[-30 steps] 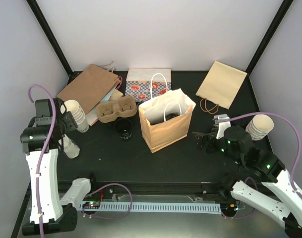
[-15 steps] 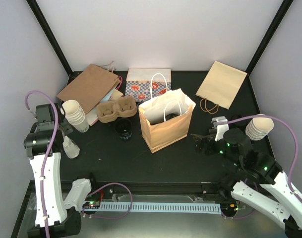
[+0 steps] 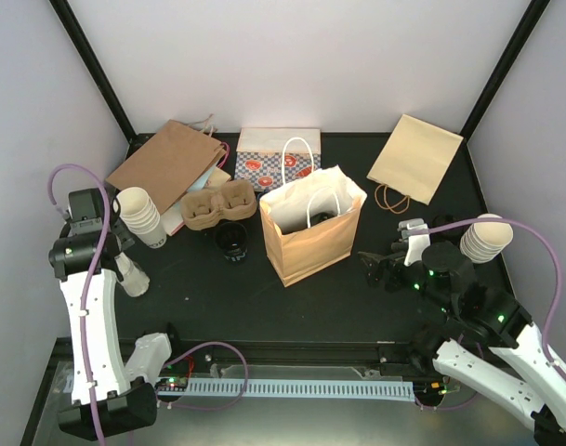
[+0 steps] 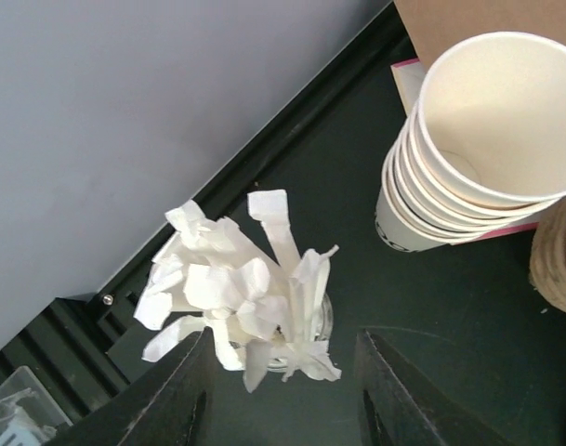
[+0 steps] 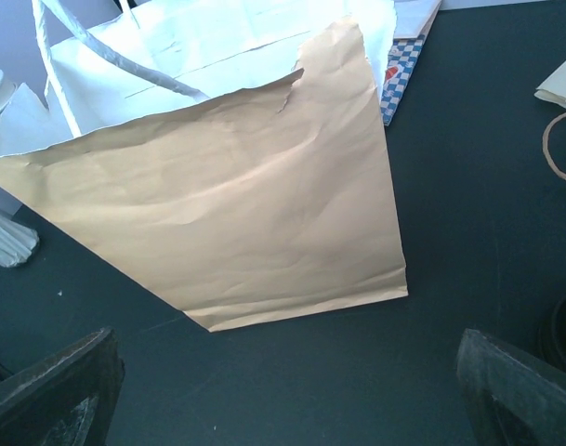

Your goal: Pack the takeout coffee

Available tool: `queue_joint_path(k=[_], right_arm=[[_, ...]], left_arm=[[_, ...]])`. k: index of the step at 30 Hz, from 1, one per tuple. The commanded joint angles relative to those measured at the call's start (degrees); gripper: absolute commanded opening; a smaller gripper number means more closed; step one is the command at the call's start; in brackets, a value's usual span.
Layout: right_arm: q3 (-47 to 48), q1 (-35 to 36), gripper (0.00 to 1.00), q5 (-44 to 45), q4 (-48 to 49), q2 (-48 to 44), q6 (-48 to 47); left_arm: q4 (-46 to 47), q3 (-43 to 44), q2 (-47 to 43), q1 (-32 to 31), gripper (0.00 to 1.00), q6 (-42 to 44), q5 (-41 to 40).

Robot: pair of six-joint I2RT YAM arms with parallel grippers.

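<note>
One small black coffee cup stands on the black table just in front of the cardboard two-hollow tray, whose hollows are empty. A dark shape shows inside the open brown paper bag; I cannot tell if it is the second cup. My left gripper is open and empty, hovering over a glass of white paper packets, its fingers either side. My right gripper is open and empty, over the table, facing the bag's side.
A stack of white paper cups stands next to the left gripper and shows in the left wrist view. More white cups stand at the right. Flat brown bags and a patterned bag lie at the back.
My left arm has shifted slightly right, away from the left wall. My right gripper has hardly moved. The cup, tray and bag have not moved.
</note>
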Motion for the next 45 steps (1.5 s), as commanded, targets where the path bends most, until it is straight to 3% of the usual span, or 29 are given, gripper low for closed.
queue_joint_path(k=[1, 18, 33, 45], right_arm=[[-0.17, -0.23, 1.00, -0.51, 1.64, -0.27, -0.46], [-0.19, -0.22, 1.00, -0.34, 1.57, -0.24, -0.34], [-0.36, -0.20, 1.00, -0.67, 1.69, 0.09, -0.34], [-0.27, -0.21, 1.00, -0.78, 1.61, 0.07, -0.31]], left_arm=[[1.15, 0.04, -0.58, 1.87, 0.42, -1.06, 0.17], [2.68, -2.21, 0.36, 2.46, 0.25, -0.08, 2.24], [1.38, -1.47, 0.15, 2.49, 0.24, -2.11, -2.07], [2.32, -2.89, 0.38, 2.46, 0.23, -1.60, -0.39]])
